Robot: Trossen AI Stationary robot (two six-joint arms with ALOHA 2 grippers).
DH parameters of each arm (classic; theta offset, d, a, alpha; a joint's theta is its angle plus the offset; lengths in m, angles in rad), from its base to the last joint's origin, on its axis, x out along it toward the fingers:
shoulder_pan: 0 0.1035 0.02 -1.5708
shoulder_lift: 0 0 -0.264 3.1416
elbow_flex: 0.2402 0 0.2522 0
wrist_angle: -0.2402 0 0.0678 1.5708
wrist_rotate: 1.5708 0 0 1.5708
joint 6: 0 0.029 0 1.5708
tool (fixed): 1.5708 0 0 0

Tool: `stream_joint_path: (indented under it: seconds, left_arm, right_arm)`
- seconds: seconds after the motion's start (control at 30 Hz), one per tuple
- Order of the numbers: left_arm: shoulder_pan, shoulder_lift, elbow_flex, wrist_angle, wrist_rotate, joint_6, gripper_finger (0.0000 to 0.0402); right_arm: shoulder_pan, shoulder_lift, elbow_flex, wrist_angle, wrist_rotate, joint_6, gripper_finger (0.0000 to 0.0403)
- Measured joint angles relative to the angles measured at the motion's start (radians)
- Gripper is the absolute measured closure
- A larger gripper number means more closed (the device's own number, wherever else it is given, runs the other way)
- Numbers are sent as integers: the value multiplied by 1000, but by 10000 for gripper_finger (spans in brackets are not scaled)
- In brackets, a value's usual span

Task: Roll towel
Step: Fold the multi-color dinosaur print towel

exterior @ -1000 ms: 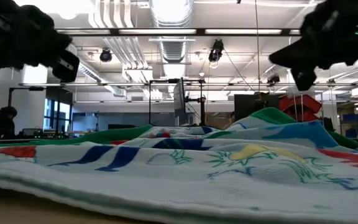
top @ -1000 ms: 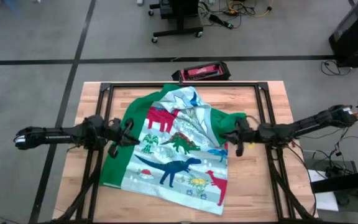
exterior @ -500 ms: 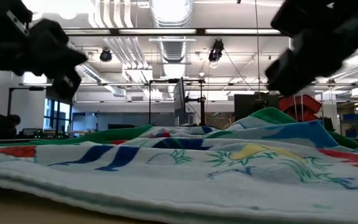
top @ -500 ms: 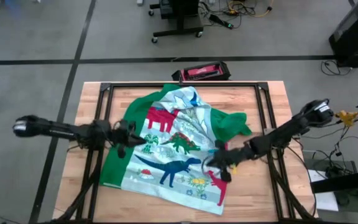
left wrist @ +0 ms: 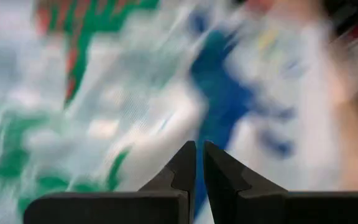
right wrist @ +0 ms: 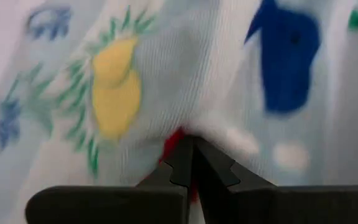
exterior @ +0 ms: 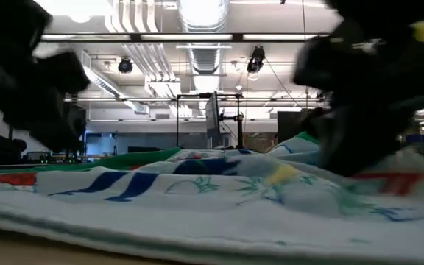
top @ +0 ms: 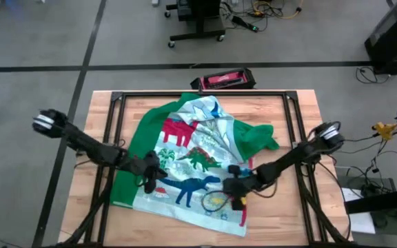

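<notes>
The large soft towel (top: 191,169), green-bordered with a pale blue centre printed with red, blue and green dinosaurs, lies crumpled and unrolled on the wooden surface (top: 281,207). Its far part is bunched and folded over on itself; its near part lies flatter, with the near edge close to the near edge of the surface.

Step in hand: approach to the near part of the towel. No roll has been started.

Left end effector (top: 150,182): positioned over the towel's near left area, just inside the green border. Its wrist view shows the fingers (left wrist: 185,168) almost touching, with a thin gap and no cloth between them. It holds nothing.

Right end effector (top: 233,187): positioned over the near right area of the towel, beside the red dinosaur print. Its fingers (right wrist: 182,158) are fully closed and the tips appear to press into the cloth. A fold of fabric rises just ahead of the tips, but nothing is seen clamped.

Next move, as judged: both end effectors must open before any grasp is possible. Each should then take the near hem at matching points left and right, so the edge lifts evenly. The bunched far part probably needs flattening first; otherwise the roll is likely to come out lopsided.
</notes>
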Motion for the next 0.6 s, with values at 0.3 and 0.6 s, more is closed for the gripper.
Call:
stream_joint_path:
  seconds: [0.3, 0.6]
  left_arm:
    - [290, 200, 21, 26, -243, 250, 388]
    - [472, 104, 249, -250, -355, 651, 388]
  right_arm:
    - [-128, 186, 329, 63, -41, -284, 403]
    - [-121, 70, 428, -397, 49, -256, 403]
